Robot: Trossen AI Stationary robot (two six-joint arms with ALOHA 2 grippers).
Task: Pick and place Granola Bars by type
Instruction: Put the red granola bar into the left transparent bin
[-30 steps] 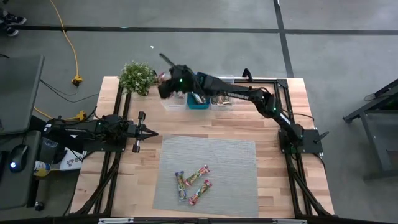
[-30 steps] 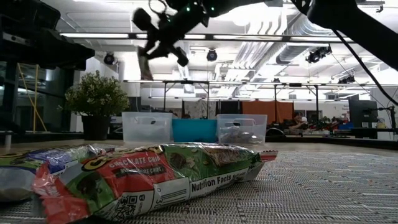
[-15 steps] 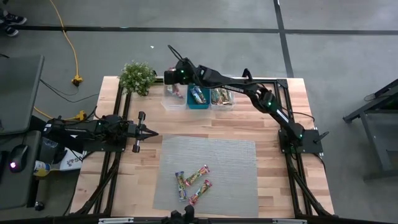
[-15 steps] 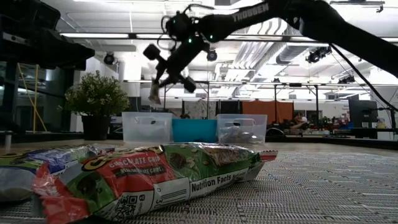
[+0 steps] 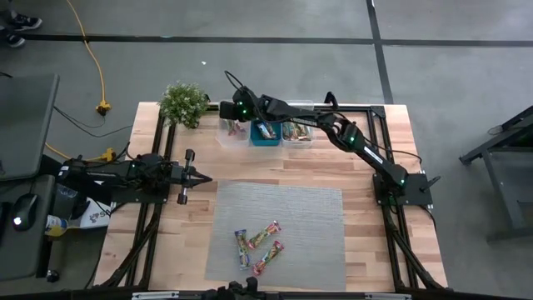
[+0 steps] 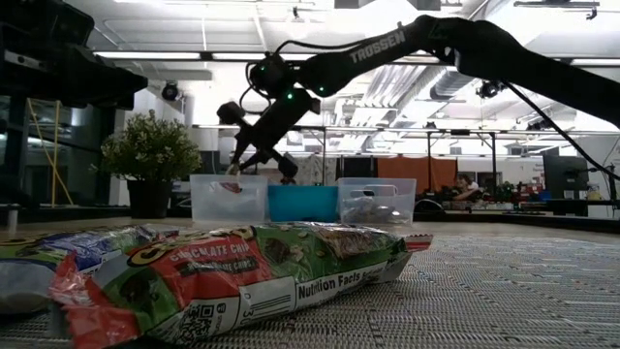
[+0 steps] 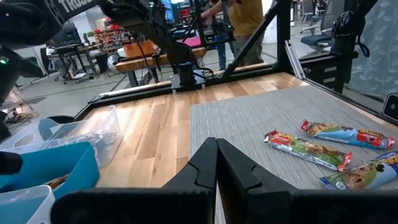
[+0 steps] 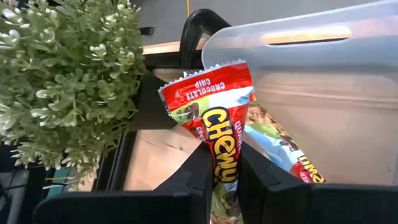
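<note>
My right gripper reaches over the far-left clear bin and is shut on a red granola bar. In the low view the right gripper slants down, and the bar hangs at that bin's rim. Another bar lies inside the bin. Three bars lie flat on the grey mat; one fills the low view's foreground. My left gripper waits shut at the mat's left edge, its fingers pointing right, across the mat's far edge. My right gripper pinches the red bar between its two fingers, across the wrapper's middle. The fingers slant down from above. The bar is lifted clear, and its crimped free end sticks out beyond the fingertips, toward the bin's inside.
A teal bin and a second clear bin holding bars stand to the right of the far-left bin. A potted plant stands at the table's far left corner, close to the right gripper. Bare wood lies between bins and mat.
My right gripper has come down from high above the table to the rim of the far-left clear bin, tipping its fingers downward and carrying the red bar with it. It has stayed shut on the bar. The left arm has kept still.
</note>
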